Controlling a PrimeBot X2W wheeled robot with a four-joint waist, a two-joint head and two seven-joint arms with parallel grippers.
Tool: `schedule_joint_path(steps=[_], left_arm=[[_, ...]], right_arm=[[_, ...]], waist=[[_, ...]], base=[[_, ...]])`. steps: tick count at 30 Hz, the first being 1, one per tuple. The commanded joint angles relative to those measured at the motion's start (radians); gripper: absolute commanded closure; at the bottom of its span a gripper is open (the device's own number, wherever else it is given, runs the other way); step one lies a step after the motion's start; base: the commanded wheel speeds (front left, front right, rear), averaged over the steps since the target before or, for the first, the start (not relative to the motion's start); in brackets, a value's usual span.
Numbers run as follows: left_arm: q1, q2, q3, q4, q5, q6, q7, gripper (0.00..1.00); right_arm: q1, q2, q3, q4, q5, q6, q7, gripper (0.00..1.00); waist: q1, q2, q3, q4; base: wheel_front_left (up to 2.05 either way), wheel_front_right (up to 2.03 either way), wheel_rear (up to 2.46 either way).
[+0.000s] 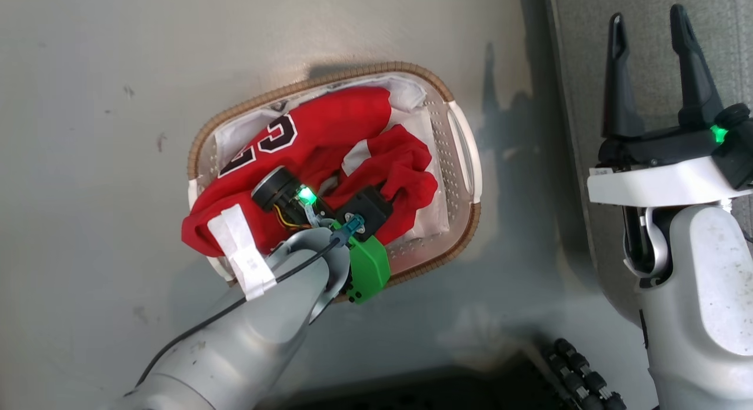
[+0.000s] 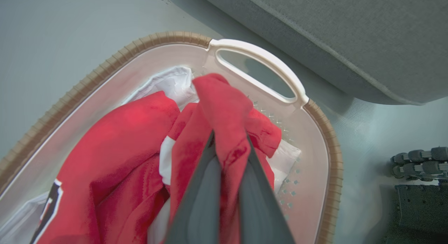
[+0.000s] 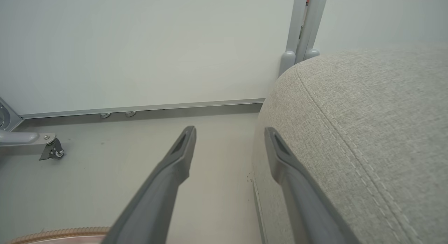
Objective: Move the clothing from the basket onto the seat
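Note:
The white basket (image 1: 329, 80) with its brown woven rim stands on the floor and holds the clothing. A red jersey (image 1: 329, 122) with white-edged numbers spills over the rim nearest me. Beside it lies a plain red garment (image 1: 406, 163) with a white hem. My left gripper (image 2: 229, 139) reaches down into the basket (image 2: 70, 97) and is shut on a raised fold of the plain red garment (image 2: 224, 107), next to the jersey (image 2: 119, 142). My right gripper (image 1: 647, 27) hangs open and empty over the edge of the grey seat (image 1: 582, 57). The right wrist view has that gripper (image 3: 229, 139) beside the seat (image 3: 367, 114).
A thin white liner (image 1: 412, 95) lies under the clothes. The seat (image 2: 332, 37) stands just right of the basket, with a strip of floor between. My base's dark rollers (image 1: 579, 369) sit near the bottom. A caster leg (image 3: 49, 149) and a metal post (image 3: 304, 27) stand by the wall.

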Motion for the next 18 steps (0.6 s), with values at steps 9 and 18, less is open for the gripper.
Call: schedule_joint_path(steps=[9, 18], left_arm=[[0.088, 0.040, 0.060, -0.117, 0.066, 0.011, 0.001, 1.00], [0.164, 0.122, 0.180, -0.258, 0.078, 0.027, 0.001, 1.00]], right_arm=[[0.068, -0.004, 0.012, 0.058, -0.024, -0.001, -0.002, 0.00], [0.152, -0.004, 0.045, 0.115, -0.016, -0.001, -0.002, 0.00]], waist=[[-0.0001, -0.0001, -0.221, 0.057], [-0.0001, -0.0001, -0.427, 0.076]], base=[[0.00, 0.00, 0.00], [0.00, 0.00, 0.00]])
